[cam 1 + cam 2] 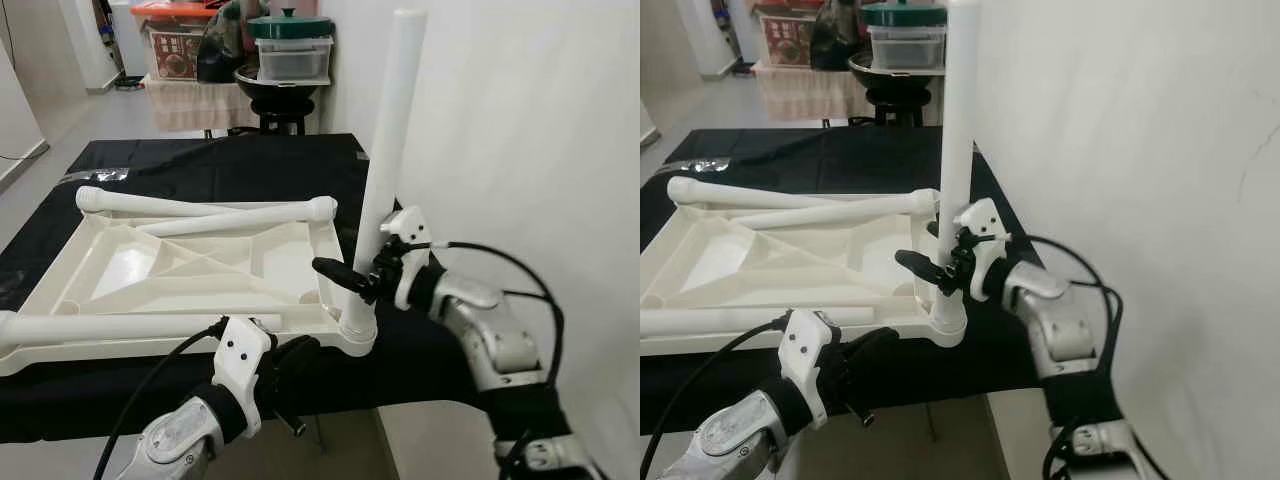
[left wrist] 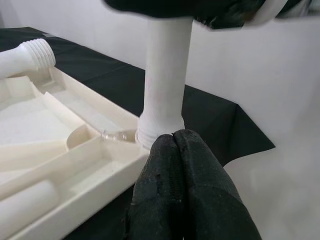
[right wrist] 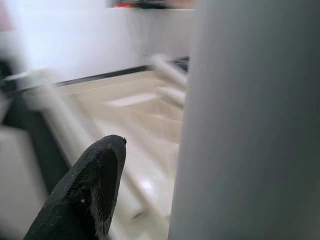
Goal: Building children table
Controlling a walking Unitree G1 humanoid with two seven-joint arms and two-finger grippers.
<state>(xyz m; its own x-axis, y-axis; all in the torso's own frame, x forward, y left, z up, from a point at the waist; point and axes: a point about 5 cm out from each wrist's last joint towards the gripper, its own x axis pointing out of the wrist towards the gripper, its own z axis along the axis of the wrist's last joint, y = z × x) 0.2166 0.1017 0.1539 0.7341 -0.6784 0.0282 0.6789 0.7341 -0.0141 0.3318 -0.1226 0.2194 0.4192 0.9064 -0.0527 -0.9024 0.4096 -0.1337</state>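
At the lower left of the head views, the left gripper (image 1: 290,365) sits just below the near edge of the upturned white tabletop (image 1: 110,270), its 2 black fingers (image 2: 182,190) pressed together with nothing between them. In the left wrist view their tips lie right at the base of the upright leg (image 1: 385,170), close to the threaded collar where it meets the corner socket (image 1: 358,330); whether they touch it cannot be told.

The tabletop lies underside up on a black cloth (image 1: 250,165) over a table, ribs showing, taking up the left and centre of the frame. 3 loose white legs rest on it: 2 (image 1: 200,205) (image 1: 240,218) lie across the far side, meeting toward the upper centre, and 1 (image 1: 130,325) runs along the near edge at the left.

Right of centre, the upright leg stands in the near right corner socket and rises to the top of the frame. The right gripper (image 1: 350,275) reaches in from the right and has its fingers open around this leg low on its shaft, 1 finger (image 3: 85,190) showing on the near side with the pole filling the space beside it.

Right of the pole, a plain white wall stands close, leaving only a narrow strip of black cloth past the tabletop's right edge. At the upper centre, beyond the far edge of the cloth, stand a stool (image 1: 280,105) with stacked containers (image 1: 292,50) and a storage box (image 1: 175,40).
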